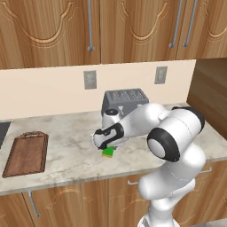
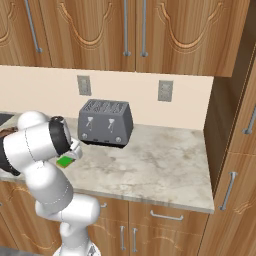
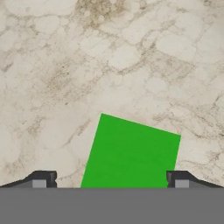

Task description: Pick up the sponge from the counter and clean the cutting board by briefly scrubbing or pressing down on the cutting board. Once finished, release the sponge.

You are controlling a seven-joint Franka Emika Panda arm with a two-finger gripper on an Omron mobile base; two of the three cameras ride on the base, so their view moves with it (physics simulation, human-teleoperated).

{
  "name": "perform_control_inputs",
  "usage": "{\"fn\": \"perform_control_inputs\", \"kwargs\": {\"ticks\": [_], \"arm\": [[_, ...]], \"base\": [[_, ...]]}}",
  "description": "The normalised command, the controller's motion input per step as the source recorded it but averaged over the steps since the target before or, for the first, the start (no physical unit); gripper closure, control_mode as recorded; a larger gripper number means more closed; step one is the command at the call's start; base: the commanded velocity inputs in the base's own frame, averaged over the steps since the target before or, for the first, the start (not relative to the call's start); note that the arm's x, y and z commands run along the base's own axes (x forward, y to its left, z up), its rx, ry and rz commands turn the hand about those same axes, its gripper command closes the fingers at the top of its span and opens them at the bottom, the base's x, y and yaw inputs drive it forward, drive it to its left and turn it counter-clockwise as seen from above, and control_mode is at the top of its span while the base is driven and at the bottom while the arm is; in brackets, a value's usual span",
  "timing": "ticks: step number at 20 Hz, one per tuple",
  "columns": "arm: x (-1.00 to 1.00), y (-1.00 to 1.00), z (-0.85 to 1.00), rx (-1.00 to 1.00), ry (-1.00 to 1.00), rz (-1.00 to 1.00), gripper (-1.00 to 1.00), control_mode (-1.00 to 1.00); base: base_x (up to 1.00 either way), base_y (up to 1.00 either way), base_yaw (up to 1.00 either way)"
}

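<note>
Here the sponge (image 3: 131, 153) lies on the counter (image 3: 109, 57) between the wide-spread claw (image 3: 110, 179) tips.

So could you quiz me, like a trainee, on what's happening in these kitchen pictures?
1. True or false: the small bright green rectangular sponge lies on the dark reddish-brown wooden cutting board.
2. What sits against the wall behind the arm? A) kettle B) grey metal toaster C) bowl
3. Fill in: in the hand view, the pincer has one finger tip on each side of the ____.

Key: 1 false, it lies on the light beige marbled stone counter; 2 B; 3 sponge.
</note>
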Motion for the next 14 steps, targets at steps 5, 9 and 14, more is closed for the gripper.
{"fn": "perform_control_inputs", "kwargs": {"ticks": [5,9,14], "arm": [[0.0,-0.18,-0.01,0.0,0.0,0.0,-1.0,-1.0],[0.0,-0.06,-0.05,0.0,0.0,0.0,-1.0,-1.0],[0.0,0.0,-0.03,0.0,0.0,0.0,-1.0,-1.0]], "base": [[0.0,0.0,0.0],[0.0,0.0,0.0],[0.0,0.0,0.0]]}}
